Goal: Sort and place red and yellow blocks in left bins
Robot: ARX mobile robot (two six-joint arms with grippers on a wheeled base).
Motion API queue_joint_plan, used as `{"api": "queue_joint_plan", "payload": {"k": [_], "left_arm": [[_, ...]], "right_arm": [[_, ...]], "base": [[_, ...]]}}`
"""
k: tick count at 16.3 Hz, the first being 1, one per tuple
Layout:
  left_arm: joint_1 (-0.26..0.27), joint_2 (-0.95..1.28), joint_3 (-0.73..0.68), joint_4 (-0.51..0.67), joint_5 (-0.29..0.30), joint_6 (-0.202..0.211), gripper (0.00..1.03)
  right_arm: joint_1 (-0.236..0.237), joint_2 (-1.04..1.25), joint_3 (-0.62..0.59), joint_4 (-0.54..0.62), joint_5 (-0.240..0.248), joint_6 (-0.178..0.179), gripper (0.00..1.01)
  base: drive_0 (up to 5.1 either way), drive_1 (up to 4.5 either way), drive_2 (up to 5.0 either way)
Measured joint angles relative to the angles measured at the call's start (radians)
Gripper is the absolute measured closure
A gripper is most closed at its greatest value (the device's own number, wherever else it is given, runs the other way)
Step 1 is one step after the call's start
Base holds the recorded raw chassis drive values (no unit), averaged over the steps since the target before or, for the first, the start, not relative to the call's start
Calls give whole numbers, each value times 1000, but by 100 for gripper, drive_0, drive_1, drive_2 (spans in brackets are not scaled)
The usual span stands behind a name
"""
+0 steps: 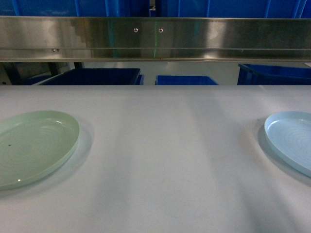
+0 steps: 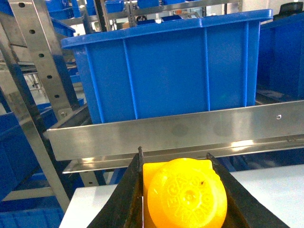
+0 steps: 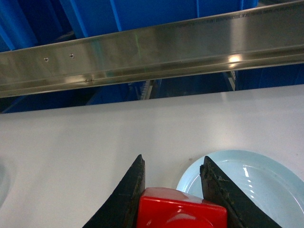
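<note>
The left gripper [image 2: 175, 190] is clenching the orange-yellow brick [image 2: 186, 195] between its two dark fingers, the jaws spread only as wide as the brick and pressing both its sides, one round embossed stud facing the wrist camera. Ahead and above it, a blue crate [image 2: 166, 66] is sitting on a steel shelf rail [image 2: 190, 130], its ribbed wall filling the view. The right gripper [image 3: 172, 190] is likewise gripping the red block [image 3: 180, 209], of which only the top edge is showing, hanging over the white table [image 3: 95, 142] just beside the pale blue plate [image 3: 256, 180]. In the head view neither arm is appearing; the pale green plate [image 1: 34, 145] is lying at the left. Judging from here, the likely risk is height: the crate's rim is standing above the left gripper, so a brick released early would be striking the wall or rail and dropping outside.
</note>
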Motion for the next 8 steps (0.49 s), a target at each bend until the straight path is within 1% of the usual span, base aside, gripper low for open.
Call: {"api": "queue_joint_plan", "payload": {"k": [3,5,6,8], "left_arm": [[0,4,2,10,1,0,76],[0,7,4,14,9,1,76],[-1,8,5,14,9,1,76],[-1,8,5,13,9,1,76]], "right_arm": [[1,0,0,16,14,-2,72],[4,-1,3,1,-6,-2,72],[16,-2,3,26,2,-10,72],[21,-11,7,4,-10,-10,72]], "base": [[0,0,0],[0,0,0],[0,0,0],[0,0,0]]}}
